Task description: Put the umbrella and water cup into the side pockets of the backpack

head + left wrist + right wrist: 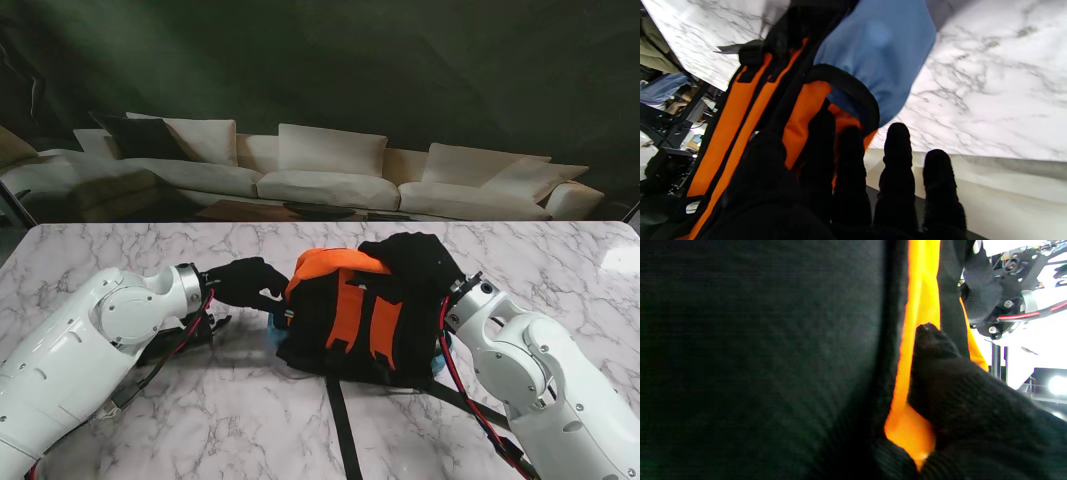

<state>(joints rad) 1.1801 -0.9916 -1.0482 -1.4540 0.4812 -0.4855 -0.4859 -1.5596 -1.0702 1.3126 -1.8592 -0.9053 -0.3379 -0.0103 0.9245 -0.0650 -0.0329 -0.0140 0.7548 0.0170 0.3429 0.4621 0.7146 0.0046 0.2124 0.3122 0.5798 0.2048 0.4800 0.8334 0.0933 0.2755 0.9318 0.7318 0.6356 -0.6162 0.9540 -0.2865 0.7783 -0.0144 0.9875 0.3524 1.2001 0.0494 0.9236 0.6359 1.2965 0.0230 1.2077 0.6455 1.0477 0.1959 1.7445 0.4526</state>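
The black and orange backpack [350, 310] stands in the middle of the marble table [220, 420]. The black-rimmed side pocket [853, 90] on the pack's left is of blue fabric and bulges out; it is a small blue patch [277, 322] in the stand view. My left hand [245, 283] lies against that side with part-closed fingers [897, 160], gripping the pack's edge. My right hand [415, 258] grips the pack's top right, thumb [933, 350] pressed on orange fabric [920, 290]. A light-blue bit [437, 350] shows at the pack's right; I cannot tell what it is.
Black straps [340, 430] trail from the pack toward me across the table. A white sofa [320, 170] stands beyond the far table edge. Both forearms lie low over the table on either side of the pack.
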